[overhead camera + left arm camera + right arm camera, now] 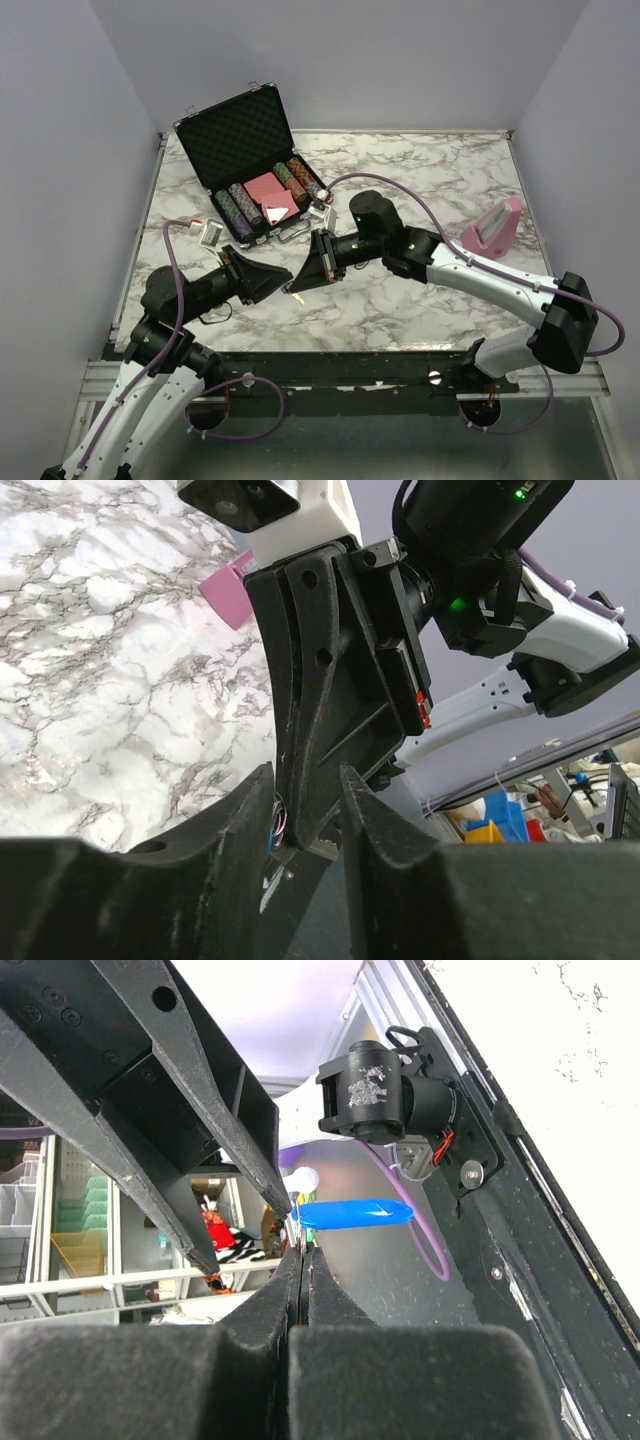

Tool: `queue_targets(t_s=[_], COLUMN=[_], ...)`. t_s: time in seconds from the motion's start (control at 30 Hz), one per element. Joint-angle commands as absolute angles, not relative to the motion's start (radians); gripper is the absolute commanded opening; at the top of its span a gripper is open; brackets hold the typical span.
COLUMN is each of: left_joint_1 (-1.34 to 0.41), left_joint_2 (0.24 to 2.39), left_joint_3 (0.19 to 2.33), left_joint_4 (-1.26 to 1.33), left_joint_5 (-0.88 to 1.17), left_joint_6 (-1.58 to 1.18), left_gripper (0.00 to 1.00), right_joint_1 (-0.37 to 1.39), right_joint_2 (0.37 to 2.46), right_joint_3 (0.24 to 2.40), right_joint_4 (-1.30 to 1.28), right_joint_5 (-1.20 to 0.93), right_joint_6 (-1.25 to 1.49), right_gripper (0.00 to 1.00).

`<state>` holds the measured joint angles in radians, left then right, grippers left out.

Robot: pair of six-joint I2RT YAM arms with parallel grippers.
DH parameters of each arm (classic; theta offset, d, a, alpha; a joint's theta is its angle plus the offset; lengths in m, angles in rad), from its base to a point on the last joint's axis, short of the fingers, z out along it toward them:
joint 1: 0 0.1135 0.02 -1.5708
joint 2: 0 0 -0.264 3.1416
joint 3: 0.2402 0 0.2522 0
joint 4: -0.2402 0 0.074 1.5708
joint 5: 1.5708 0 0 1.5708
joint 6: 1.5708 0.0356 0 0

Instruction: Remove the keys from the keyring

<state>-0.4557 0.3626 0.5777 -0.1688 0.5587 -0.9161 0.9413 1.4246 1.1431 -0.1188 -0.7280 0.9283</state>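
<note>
On the marble table [430,300], the left arm reaches in from the near left corner, and its left gripper [283,277] points right over the near middle of the table. Behind it, the arm's small silvery wrist camera shows just left of an open black case [235,135]. The case holds rows of poker chips [235,210] and red cards [268,190], and its foam-lined lid stands up at the back. The right arm's small silvery wrist camera shows at the front right corner of the case. The left gripper's fingers [240,830] stand part open and straddle the tip of the right gripper [297,838]. Whether they touch or grip anything cannot be determined. In the left wrist view, the black body of the right gripper fills the gap and blocks most of the sight line to the work. The right gripper [297,288] meets the left tip to tip, with its fingers [280,1290] pressed fully together on the keys [297,1222]. The keys are held in the air above the table between the two grippers. Their blue piece [355,1212] projects sideways from the pinch, just beside one left fingertip. In the right wrist view, the left gripper [247,1232] occupies the upper left. A pink stand [493,228] sits well apart, near the right edge of the table.
</note>
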Motion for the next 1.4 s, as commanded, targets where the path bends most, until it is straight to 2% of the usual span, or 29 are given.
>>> queue_targets(t_s=[0.0, 0.13, 0.37, 0.47, 0.7, 0.9, 1.03, 1.2, 1.37], left_joint_1=[-0.459, -0.459, -0.459, -0.459, -0.459, -0.459, -0.459, -0.459, -0.459], left_joint_2=[0.356, 0.357, 0.347, 0.344, 0.341, 0.344, 0.344, 0.351, 0.374], left_joint_3=[0.601, 0.607, 0.606, 0.606, 0.598, 0.594, 0.594, 0.592, 0.612], left_joint_4=[-0.198, -0.232, -0.248, -0.252, -0.236, -0.224, -0.221, -0.218, -0.241], left_joint_5=[0.561, 0.555, 0.541, 0.532, 0.551, 0.577, 0.584, 0.598, 0.632], left_joint_6=[-0.900, -0.888, -0.885, -0.884, -0.894, -0.896, -0.897, -0.894, -0.853], left_gripper=[0.38, 0.38, 0.55, 0.56, 0.33, 0.22, 0.10, 0.00, 0.00], right_joint_1=[0.945, 0.943, 0.945, 0.943, 0.945, 0.943, 0.943, 0.945, 0.943], right_joint_2=[1.408, 1.405, 1.405, 1.405, 1.411, 1.419, 1.420, 1.420, 1.419], right_joint_3=[1.143, 1.149, 1.155, 1.157, 1.161, 1.169, 1.173, 1.175, 1.170], right_joint_4=[-0.086, -0.080, -0.080, -0.078, -0.075, -0.071, -0.069, -0.066, -0.071], right_joint_5=[-0.747, -0.750, -0.761, -0.761, -0.759, -0.761, -0.761, -0.765, -0.785], right_joint_6=[0.933, 0.931, 0.930, 0.930, 0.931, 0.933, 0.933, 0.933, 0.927], right_gripper=[0.01, 0.01, 0.01, 0.01, 0.01, 0.01, 0.01, 0.01, 0.01])
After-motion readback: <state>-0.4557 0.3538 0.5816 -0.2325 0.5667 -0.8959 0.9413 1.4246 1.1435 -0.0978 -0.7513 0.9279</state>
